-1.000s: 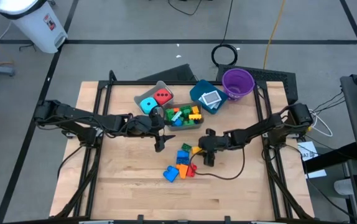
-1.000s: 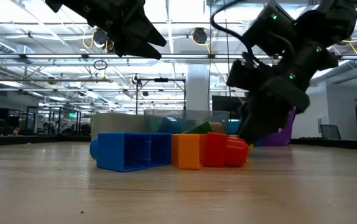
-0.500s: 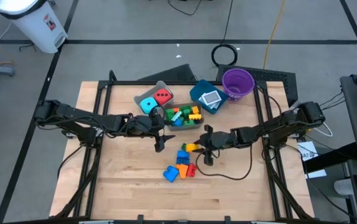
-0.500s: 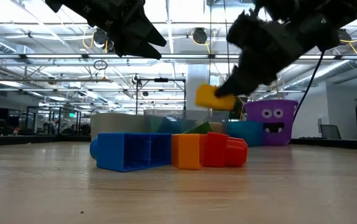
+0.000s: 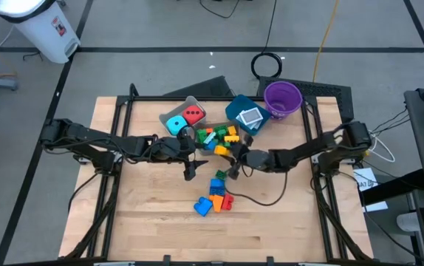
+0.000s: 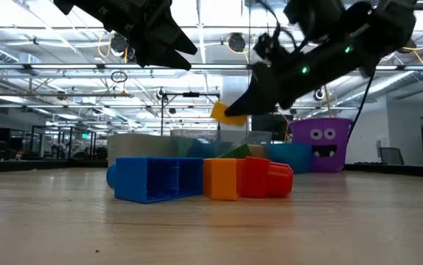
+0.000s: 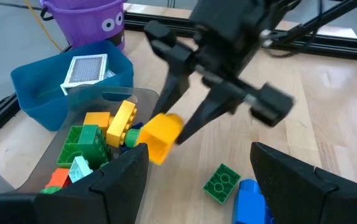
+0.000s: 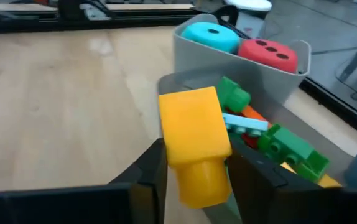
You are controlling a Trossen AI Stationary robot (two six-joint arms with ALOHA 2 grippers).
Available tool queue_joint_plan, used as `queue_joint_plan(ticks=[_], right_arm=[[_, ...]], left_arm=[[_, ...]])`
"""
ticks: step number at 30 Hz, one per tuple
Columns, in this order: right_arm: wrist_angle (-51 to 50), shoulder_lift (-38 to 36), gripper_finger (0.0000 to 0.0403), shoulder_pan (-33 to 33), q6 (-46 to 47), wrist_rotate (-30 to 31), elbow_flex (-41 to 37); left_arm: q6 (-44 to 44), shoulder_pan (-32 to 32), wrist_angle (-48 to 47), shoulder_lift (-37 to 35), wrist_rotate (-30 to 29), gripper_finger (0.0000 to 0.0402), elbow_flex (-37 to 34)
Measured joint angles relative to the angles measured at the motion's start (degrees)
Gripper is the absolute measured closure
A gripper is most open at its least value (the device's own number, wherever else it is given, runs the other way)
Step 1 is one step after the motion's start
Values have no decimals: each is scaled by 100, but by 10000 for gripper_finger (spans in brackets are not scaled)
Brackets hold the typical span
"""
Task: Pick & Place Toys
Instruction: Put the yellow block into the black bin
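Item: yellow brick [image 8: 194, 144]. Held off the counter [image 5: 153, 222], clamped between the two fingers of the right pincer [image 8: 194, 163]. Position: at the near edge of the dark bin [image 5: 236, 148], just right of the bin's middle. Judged reason for the hold: a carry to that bin, since its like are already inside.

Item: dark bin, contents. Green, yellow and orange bricks [image 7: 94, 140] heaped loosely, none stacked in order; it serves as the sorting place for small bricks.

Item: grey bin [image 8: 228, 62], just far-left of the dark bin. Holds the cyan cube [image 8: 211, 35] and the red cube [image 8: 272, 53] side by side, so the large dice are kept apart from the bricks.

Item: teal bin [image 7: 35, 93], right of the dark bin. Holds a patterned card [image 7: 86, 70] lying flat. The purple cup [image 5: 282, 97] stands just right of and beyond it.

Item: bricks not yet sorted. Two blue bricks [image 6: 156, 179], an orange brick [image 6: 221, 179] and a red brick [image 6: 267, 179] lie touching in a cluster on the counter, near of the bins; a green brick [image 7: 222, 182] lies alone between cluster and bin.

Item: left pincer [image 5: 190, 163]. Hangs above the counter, left of the bins' near edge, fingers apart, nothing between them; judged to be waiting.
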Motion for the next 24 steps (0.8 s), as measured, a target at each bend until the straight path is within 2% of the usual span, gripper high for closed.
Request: queue_joint_plan(ticks=[7,17,24], right_arm=[[601,465,278,-249,4,-15,13],[1425,424,287,-282,-317,19,9],[883,427,253,-589,-36,60,11]], left_arm=[[7,-1,3,0,0,117,0],[9,0,5,0,0,117,0],[0,-2,7,0,0,117,0]])
